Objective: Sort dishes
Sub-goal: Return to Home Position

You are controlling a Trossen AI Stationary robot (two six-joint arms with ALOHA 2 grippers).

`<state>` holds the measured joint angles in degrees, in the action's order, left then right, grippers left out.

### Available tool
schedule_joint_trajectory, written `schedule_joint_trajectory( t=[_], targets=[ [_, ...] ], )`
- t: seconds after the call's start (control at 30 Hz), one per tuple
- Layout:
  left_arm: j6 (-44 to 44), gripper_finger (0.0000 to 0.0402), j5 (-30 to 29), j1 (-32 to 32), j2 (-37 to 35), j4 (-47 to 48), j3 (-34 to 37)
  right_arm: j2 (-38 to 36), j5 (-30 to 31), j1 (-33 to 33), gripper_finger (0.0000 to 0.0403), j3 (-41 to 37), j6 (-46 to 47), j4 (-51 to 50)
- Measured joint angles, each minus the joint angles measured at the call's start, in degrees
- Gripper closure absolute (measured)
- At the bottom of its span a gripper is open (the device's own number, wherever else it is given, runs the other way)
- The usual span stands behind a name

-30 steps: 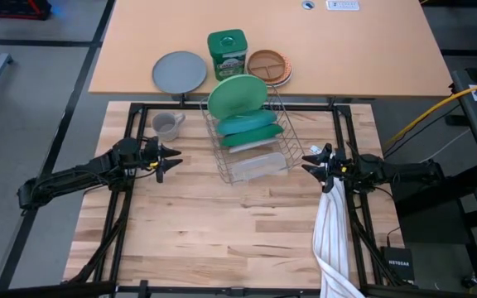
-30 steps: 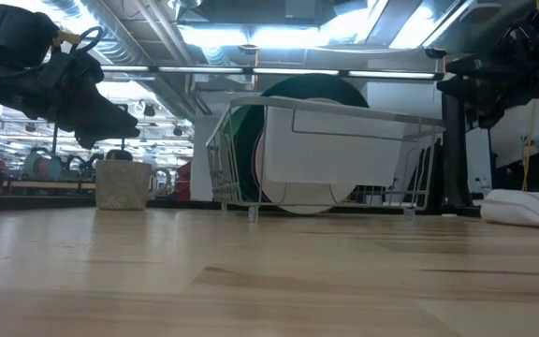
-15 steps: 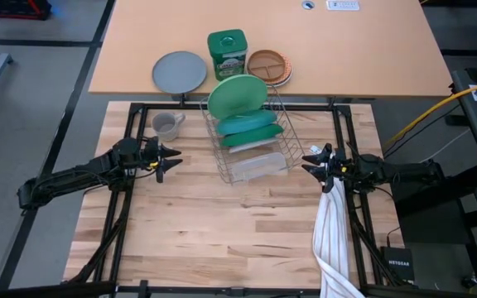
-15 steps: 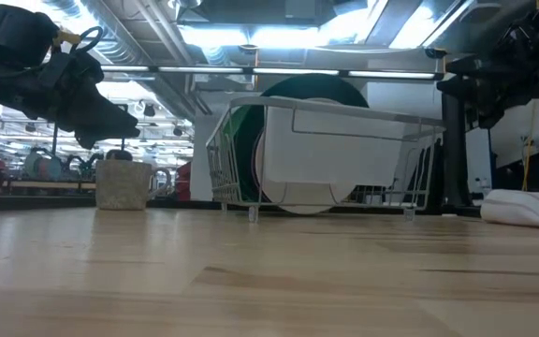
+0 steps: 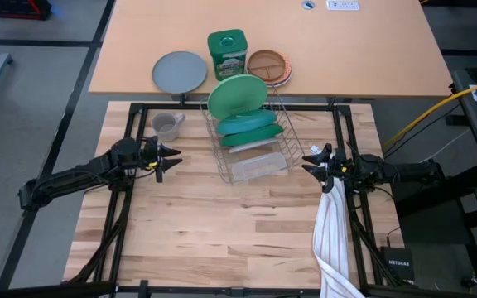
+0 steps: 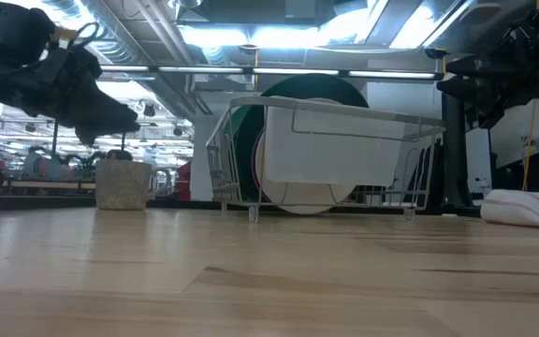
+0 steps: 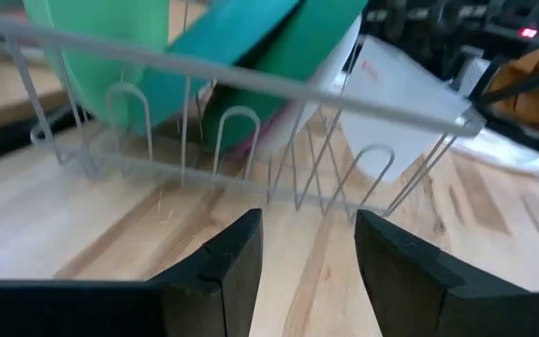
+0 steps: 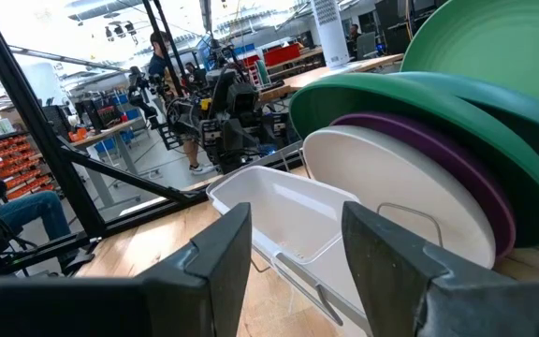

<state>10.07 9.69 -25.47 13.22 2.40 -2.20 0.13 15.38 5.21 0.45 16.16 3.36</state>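
A wire dish rack point(image 5: 248, 142) stands mid-table. In it, on edge and leaning, are a light green plate point(image 5: 237, 95), teal and dark green plates point(image 5: 251, 128), a white plate point(image 8: 410, 192) and a white tub point(image 5: 260, 166). A small grey mug point(image 5: 166, 126) stands on the table left of the rack. My left gripper point(image 5: 169, 157) is open and empty, above the table left of the rack, pointing at it. My right gripper point(image 5: 308, 161) is open and empty, right of the rack, pointing at it.
On the far table stand a flat grey plate point(image 5: 180, 72), a green canister point(image 5: 227, 54) and a brown orange-rimmed plate point(image 5: 270, 66). A white striped towel point(image 5: 331, 240) hangs over the frame by my right arm. Bare wood lies in front of the rack.
My left gripper has risen a little beside the rack, still open. Nothing else has moved.
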Motion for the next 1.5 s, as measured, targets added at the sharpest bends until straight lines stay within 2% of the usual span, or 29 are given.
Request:
schedule_joint_trajectory(
  t=[0.4, 1.5],
  targets=[
    [0.00, 0.0242, 0.00, 0.00, -13.02, -0.06, 0.00, 0.01, 0.00, 0.00, 0.0230, 0.00, 0.01, -0.02],
    [-0.02, 0.0242, -0.04, 0.00, -12.59, -0.01, 0.02, 0.01, -0.02, 0.02, 0.0230, 0.00, 0.01, 0.00]
  ],
)
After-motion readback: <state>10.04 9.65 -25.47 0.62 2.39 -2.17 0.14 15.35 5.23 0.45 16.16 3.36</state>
